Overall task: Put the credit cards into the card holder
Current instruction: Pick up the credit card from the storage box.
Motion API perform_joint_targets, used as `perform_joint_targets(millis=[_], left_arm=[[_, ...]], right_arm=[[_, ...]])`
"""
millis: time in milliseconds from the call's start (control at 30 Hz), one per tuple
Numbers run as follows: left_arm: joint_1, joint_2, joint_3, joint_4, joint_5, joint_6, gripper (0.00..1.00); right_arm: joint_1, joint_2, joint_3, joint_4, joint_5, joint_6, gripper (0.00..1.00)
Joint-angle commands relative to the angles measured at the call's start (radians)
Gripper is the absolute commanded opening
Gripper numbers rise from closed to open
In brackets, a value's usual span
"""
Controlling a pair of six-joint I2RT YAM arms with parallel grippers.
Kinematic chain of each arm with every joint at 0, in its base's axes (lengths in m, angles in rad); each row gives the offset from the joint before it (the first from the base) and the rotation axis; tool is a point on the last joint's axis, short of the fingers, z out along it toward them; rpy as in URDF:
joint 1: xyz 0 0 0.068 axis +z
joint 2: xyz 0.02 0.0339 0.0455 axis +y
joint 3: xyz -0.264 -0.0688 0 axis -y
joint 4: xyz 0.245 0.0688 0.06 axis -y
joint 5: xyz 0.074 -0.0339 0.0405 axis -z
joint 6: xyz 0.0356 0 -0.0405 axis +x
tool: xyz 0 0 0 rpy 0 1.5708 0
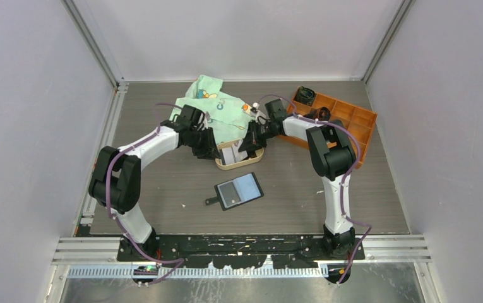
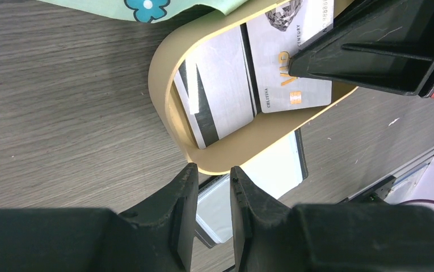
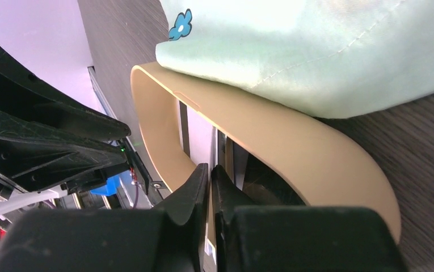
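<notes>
Where cloth overlaps tray | at least 3 cards inside | card holder apparently open

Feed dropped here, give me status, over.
Left gripper open at tray rim. Right gripper nearly shut among cards in tray. Holder lies open nearby. Cloth overlaps tray.

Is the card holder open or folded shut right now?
Open: the card holder lies spread flat, its greyish inner pocket facing up in the top view.
</notes>
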Motion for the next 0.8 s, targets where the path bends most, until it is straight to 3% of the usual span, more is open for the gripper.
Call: perform_joint_targets(millis=[0,300,567,767], left_arm=[[0.008,-0.021,0.046,0.010,0.037,0.023,0.29],[0.020,-0.108,-0.004,0.129,0.159,0.070,0.29],[0.021,-0.368,-0.156,0.380,0.196,0.108,0.30],[0.021,-0.643,-0.410,0.696,0.219,-0.008,0.35]], right_arm=[[-0.008,-0.083,0.003,0.009,-0.007,-0.002,0.09],[-0.028,-0.164,-0.061,0.164,-0.093,0.056,0.01],[-0.045,-0.277,-0.102,0.279,-0.213,0.110,0.01],[-0.046,-0.428,-0.149,0.333,-0.327,0.080,0.01]])
